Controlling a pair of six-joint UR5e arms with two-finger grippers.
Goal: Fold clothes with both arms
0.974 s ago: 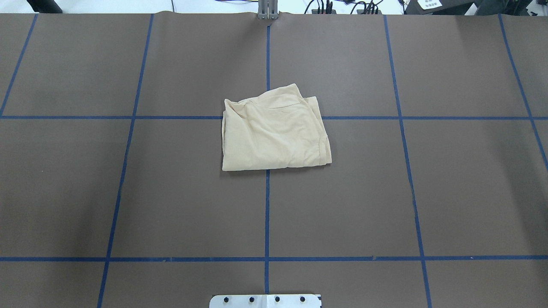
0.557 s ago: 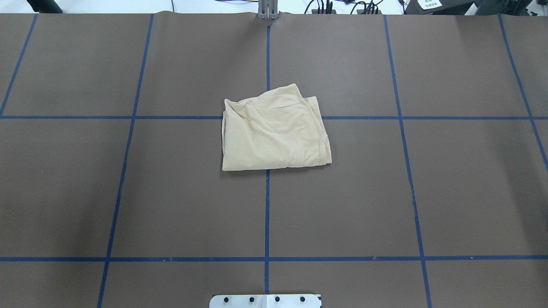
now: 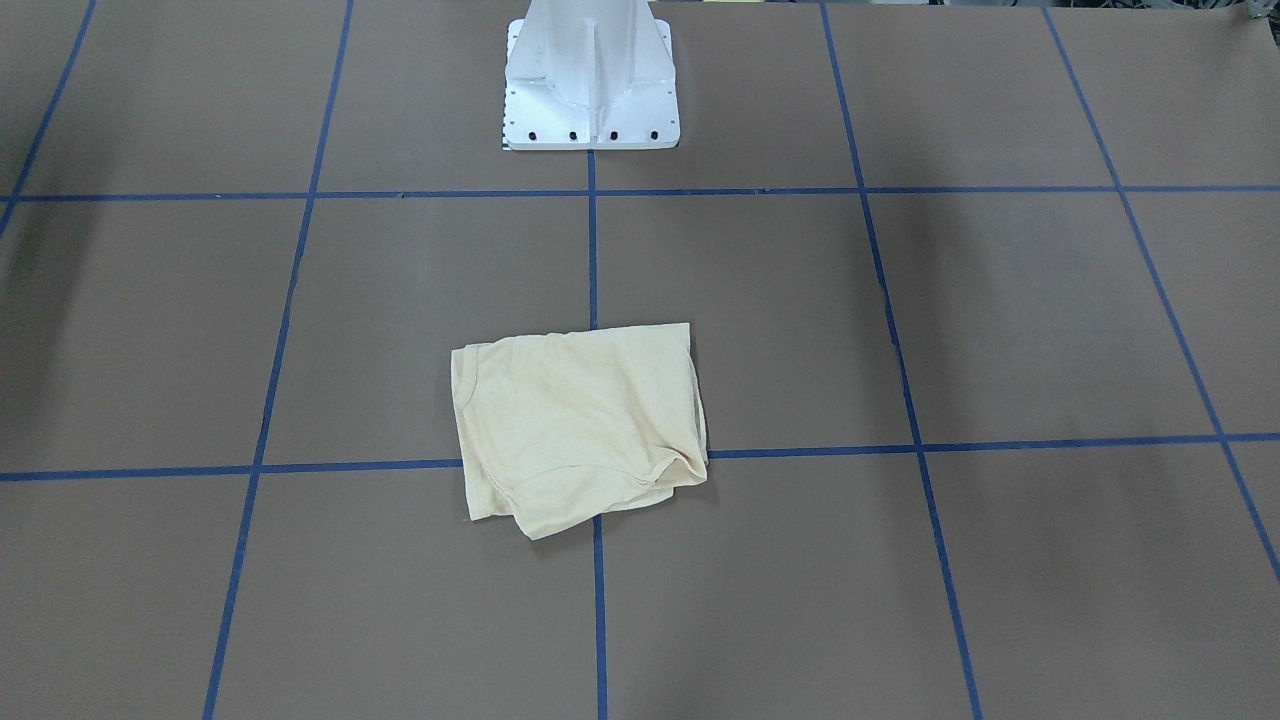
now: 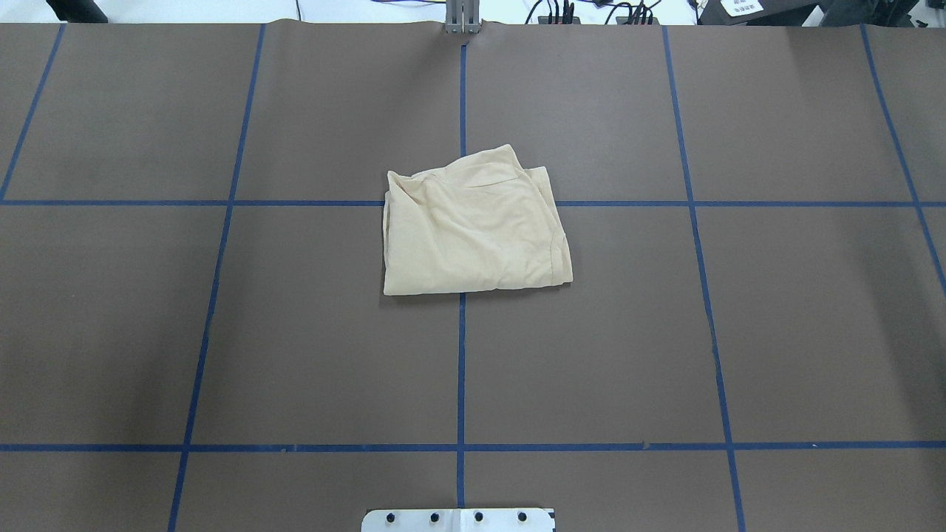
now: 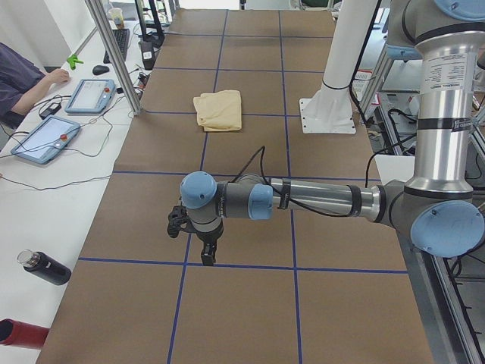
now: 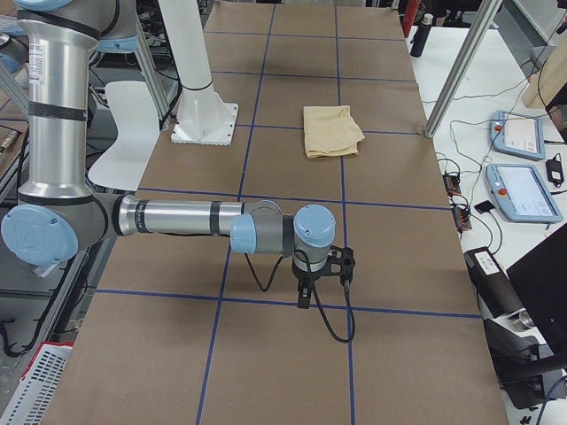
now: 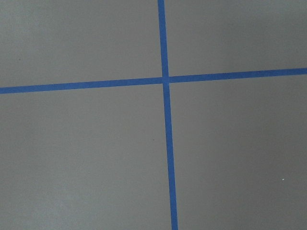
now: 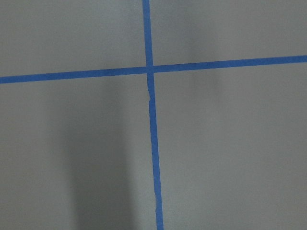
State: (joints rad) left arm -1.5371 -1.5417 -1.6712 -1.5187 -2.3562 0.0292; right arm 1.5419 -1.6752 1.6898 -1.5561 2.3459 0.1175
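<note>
You'll find the cream-yellow shirt [image 4: 473, 229] folded into a rough rectangle at the middle of the brown table [image 4: 222, 332]. It lies over a crossing of the blue tape lines [image 4: 461, 369], with the white pedestal [image 3: 590, 80] beyond its near edge. The left arm [image 5: 318, 199] reaches low over the table's left end with the left gripper [image 5: 206, 258] pointing down. The right arm [image 6: 177, 217] and right gripper [image 6: 304, 299] do likewise at the right end. Both are well apart from the shirt. You cannot tell from these side views whether either gripper is open or closed.

I hold left arm [image 5: 318, 199] level, left gripper [image 5: 207, 256] pointing down | right arm [image 6: 177, 217] level, right gripper [image 6: 304, 298] down | jaws unreadable
</note>
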